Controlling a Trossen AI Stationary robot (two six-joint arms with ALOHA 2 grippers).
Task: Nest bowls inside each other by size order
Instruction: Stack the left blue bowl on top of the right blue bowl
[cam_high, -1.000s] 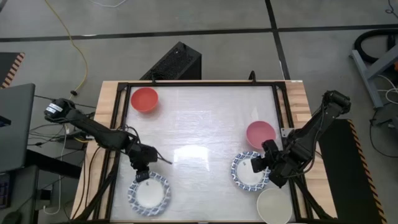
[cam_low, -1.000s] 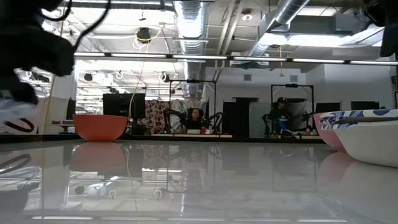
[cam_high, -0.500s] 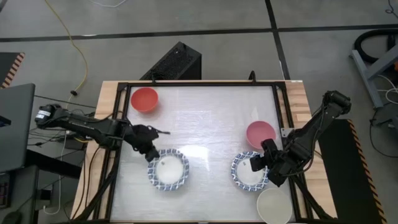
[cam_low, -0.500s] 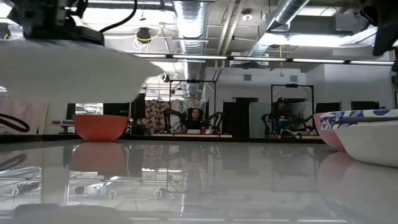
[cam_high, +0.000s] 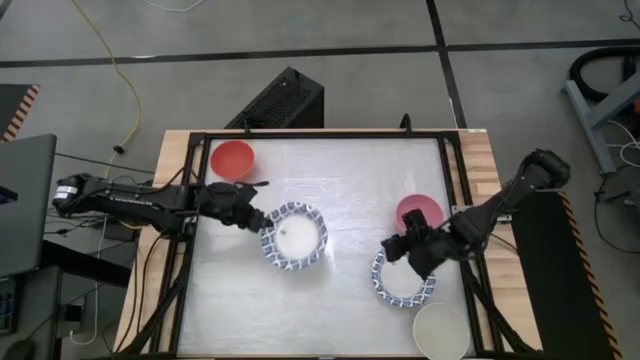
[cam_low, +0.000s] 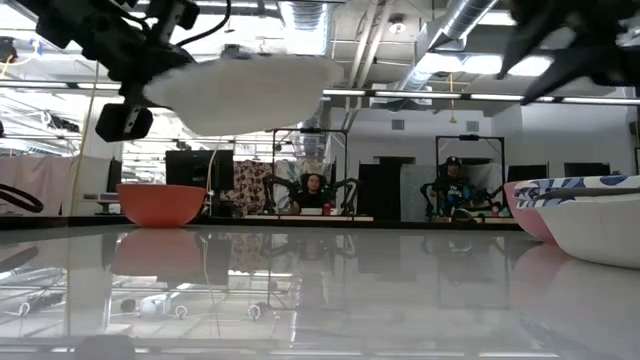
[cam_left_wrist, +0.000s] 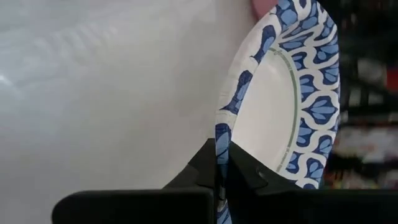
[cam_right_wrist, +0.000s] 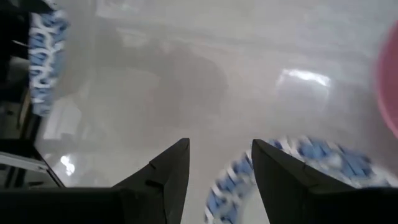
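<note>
My left gripper (cam_high: 257, 219) is shut on a white bowl with a blue patterned rim (cam_high: 295, 237), held high above the table's middle in the low view (cam_low: 240, 88). My right gripper (cam_high: 396, 249) is open and empty, above the far left rim of a second blue-rimmed bowl (cam_high: 404, 281) that rests on the table; this shows in its wrist view (cam_right_wrist: 217, 165). A red bowl (cam_high: 232, 159) stands at the far left. A pink bowl (cam_high: 418, 212) and a plain cream bowl (cam_high: 441, 331) stand at the right. My left gripper pinches the bowl's rim (cam_left_wrist: 222, 163) between its two fingers, one finger (cam_left_wrist: 252, 174) inside the bowl and one (cam_left_wrist: 200, 169) outside. The fingers come slanting down from the table's left. The bowl is lifted clear of the table, mouth up.
A black frame (cam_high: 320, 134) runs round the glossy white table top. The pink, blue-rimmed and cream bowls crowd the right near side (cam_low: 590, 215). A black box (cam_high: 285, 98) stands beyond the far edge. People sit in the room behind (cam_low: 315, 190).
My left gripper has carried the blue-rimmed bowl from the near left corner up and toward the table's middle and far side, lifted clear. My right gripper has gone a little toward the left and far edge over the second blue-rimmed bowl, which stays in place.
</note>
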